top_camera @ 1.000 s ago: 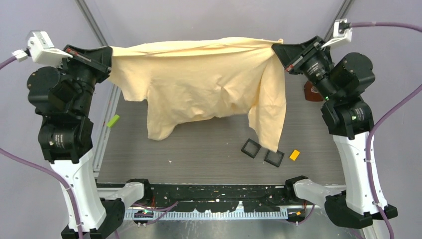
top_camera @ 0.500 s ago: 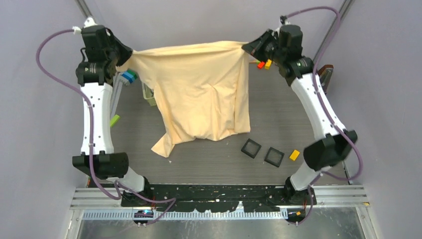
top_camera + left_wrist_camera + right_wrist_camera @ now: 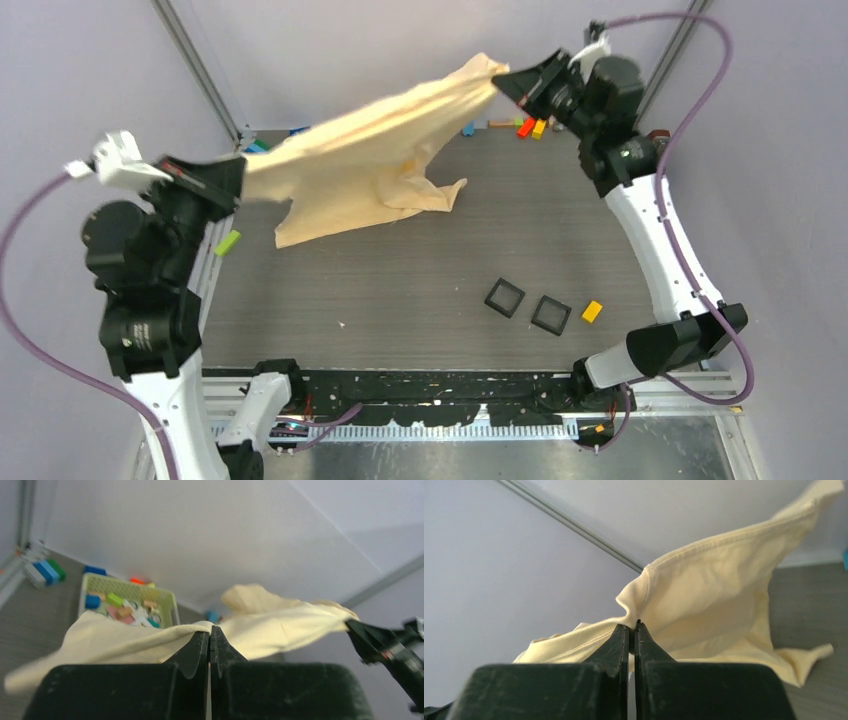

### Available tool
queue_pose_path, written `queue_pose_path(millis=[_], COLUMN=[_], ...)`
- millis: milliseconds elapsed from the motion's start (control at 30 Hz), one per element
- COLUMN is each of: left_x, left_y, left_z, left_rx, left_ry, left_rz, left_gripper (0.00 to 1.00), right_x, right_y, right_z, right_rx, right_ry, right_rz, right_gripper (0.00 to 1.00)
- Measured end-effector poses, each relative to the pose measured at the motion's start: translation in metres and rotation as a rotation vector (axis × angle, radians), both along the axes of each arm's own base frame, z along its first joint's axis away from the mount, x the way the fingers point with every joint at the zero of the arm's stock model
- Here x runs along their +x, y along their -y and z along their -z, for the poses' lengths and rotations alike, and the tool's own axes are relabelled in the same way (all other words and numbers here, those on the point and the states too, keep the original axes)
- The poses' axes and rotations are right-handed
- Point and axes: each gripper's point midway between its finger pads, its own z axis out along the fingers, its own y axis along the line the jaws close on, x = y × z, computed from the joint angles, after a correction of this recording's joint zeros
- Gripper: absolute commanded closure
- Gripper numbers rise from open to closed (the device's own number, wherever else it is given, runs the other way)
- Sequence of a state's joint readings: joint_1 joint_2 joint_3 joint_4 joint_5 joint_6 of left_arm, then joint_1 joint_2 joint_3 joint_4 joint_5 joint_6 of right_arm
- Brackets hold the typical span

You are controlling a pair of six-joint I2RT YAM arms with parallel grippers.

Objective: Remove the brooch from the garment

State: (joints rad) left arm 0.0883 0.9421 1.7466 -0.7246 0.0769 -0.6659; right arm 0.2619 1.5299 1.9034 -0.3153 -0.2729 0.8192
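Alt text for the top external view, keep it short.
A pale yellow garment hangs stretched above the table between the left gripper and right gripper, each with jaws shut on an edge. On the table sit two black trays and an orange block.

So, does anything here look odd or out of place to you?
The yellow garment is stretched askew in mid-air, pinched between the left end effector, nearer, and the right end effector, far back. It sags crumpled in the middle. No brooch shows on it.
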Motion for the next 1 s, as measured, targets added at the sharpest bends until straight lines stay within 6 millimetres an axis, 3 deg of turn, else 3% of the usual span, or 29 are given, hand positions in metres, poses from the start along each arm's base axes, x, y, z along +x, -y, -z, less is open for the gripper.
queue_pose_path(millis=[100, 133, 200, 233, 300, 367, 433, 567, 700, 767, 1000], left_x=[-0.019, -0.020, -0.022, -0.028, -0.041, -0.060, -0.079, -0.101, -0.115, -0.121, -0.117], left_y=[0.026, 0.033, 0.045, 0.049, 0.055, 0.061, 0.068, 0.082, 0.090, 0.093, 0.097], left_z=[0.065, 0.088, 0.155, 0.187, 0.248, 0.287, 0.311, 0.339, 0.382, 0.390, 0.385], left_rx=[-0.022, -0.034, -0.068, -0.085, -0.114, -0.136, -0.148, -0.177, -0.236, -0.255, -0.296], left_ry=[-0.087, -0.128, -0.273, -0.349, -0.502, -0.602, -0.656, -0.699, -0.826, -0.865, -0.863], left_rz=[0.143, 0.179, 0.250, 0.274, 0.310, 0.338, 0.375, 0.460, 0.505, 0.522, 0.535], left_gripper=[1.00, 1.00, 1.00, 1.00, 1.00, 1.00, 1.00, 1.00, 1.00, 1.00, 1.00], right_x=[0.002, 0.007, 0.007, 0.000, -0.022, -0.049, -0.075, -0.101, -0.110, -0.108, -0.098], right_y=[0.001, 0.000, 0.002, 0.005, 0.011, 0.018, 0.024, 0.034, 0.044, 0.048, 0.059], right_z=[0.082, 0.120, 0.205, 0.259, 0.331, 0.385, 0.425, 0.466, 0.482, 0.478, 0.443], right_rx=[-0.035, -0.053, -0.099, -0.131, -0.177, -0.209, -0.231, -0.250, -0.281, -0.299, -0.362], right_ry=[-0.133, -0.196, -0.362, -0.473, -0.631, -0.752, -0.838, -0.890, -0.909, -0.889, -0.774], right_rz=[0.003, 0.003, 0.007, 0.010, 0.008, 0.004, 0.004, 0.019, 0.058, 0.071, 0.112], right_gripper=[0.99, 0.99, 0.99, 0.99, 1.00, 0.99, 0.99, 0.99, 0.99, 0.99, 0.99])
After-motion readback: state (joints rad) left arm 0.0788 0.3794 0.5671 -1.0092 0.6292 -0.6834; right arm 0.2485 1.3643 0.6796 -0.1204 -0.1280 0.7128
